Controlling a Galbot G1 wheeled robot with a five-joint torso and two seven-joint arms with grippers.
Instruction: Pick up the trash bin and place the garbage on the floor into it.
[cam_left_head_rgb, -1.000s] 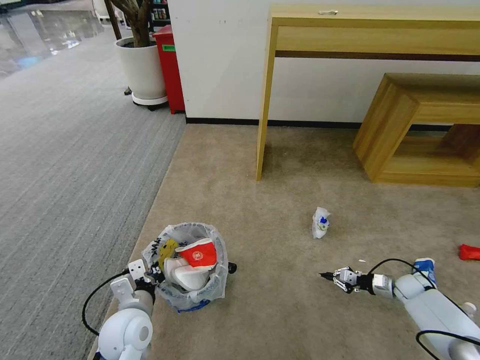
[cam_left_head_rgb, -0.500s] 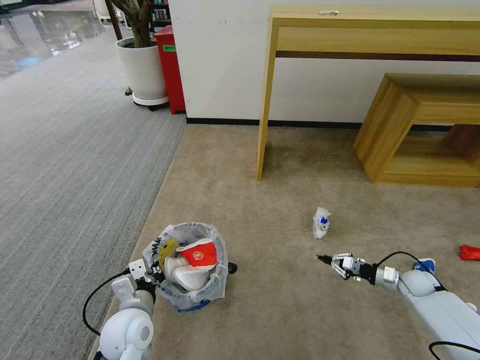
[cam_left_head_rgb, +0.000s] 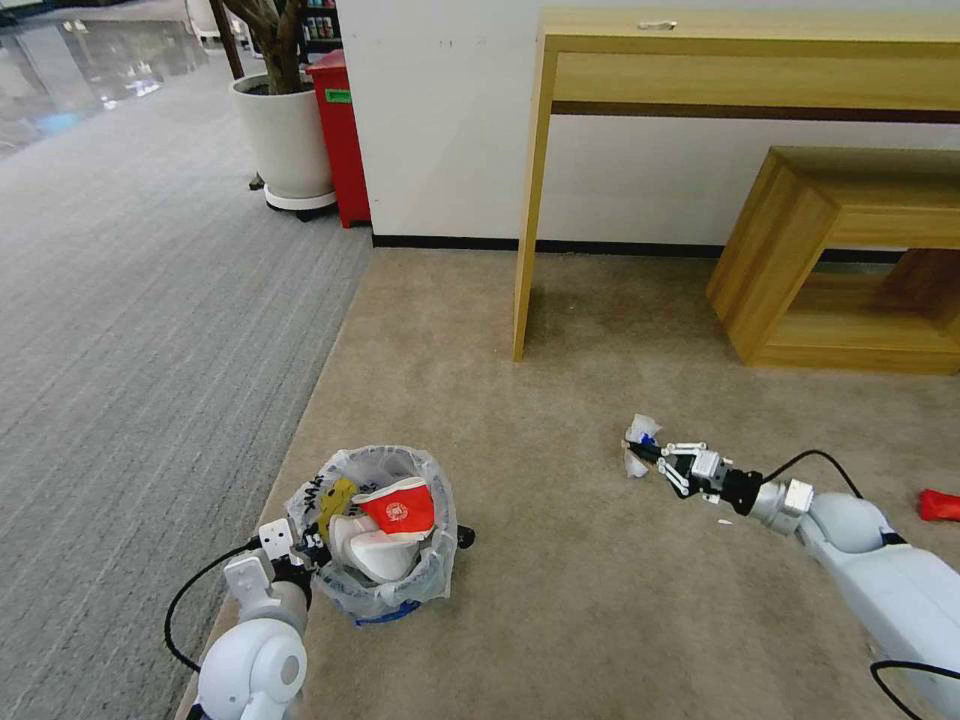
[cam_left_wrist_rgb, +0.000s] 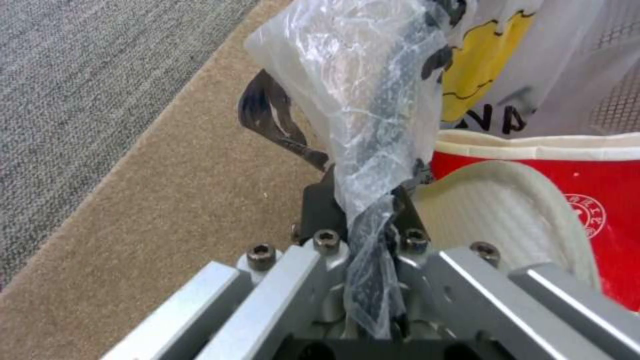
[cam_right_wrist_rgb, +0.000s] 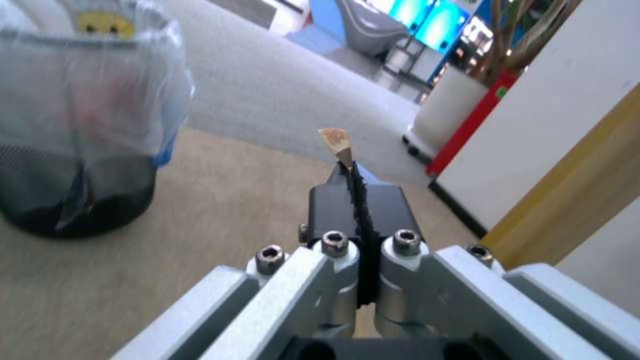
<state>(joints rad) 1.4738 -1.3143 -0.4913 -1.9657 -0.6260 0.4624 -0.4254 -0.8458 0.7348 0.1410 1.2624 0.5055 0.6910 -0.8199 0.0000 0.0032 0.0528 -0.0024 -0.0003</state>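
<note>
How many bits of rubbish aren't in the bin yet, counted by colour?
White-and-blue plastic wrapper on the carpet: 1
Red wrapper on the carpet: 1
Tiny white scrap on the carpet: 1
Tan wooden stick, pinched in the right claw: 1
Total: 4

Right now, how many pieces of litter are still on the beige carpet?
3. A crumpled plastic wrapper at the tip of the right gripper, a red wrapper at the head view's right edge, a tiny white scrap beside that gripper. The arm may hide more.
</note>
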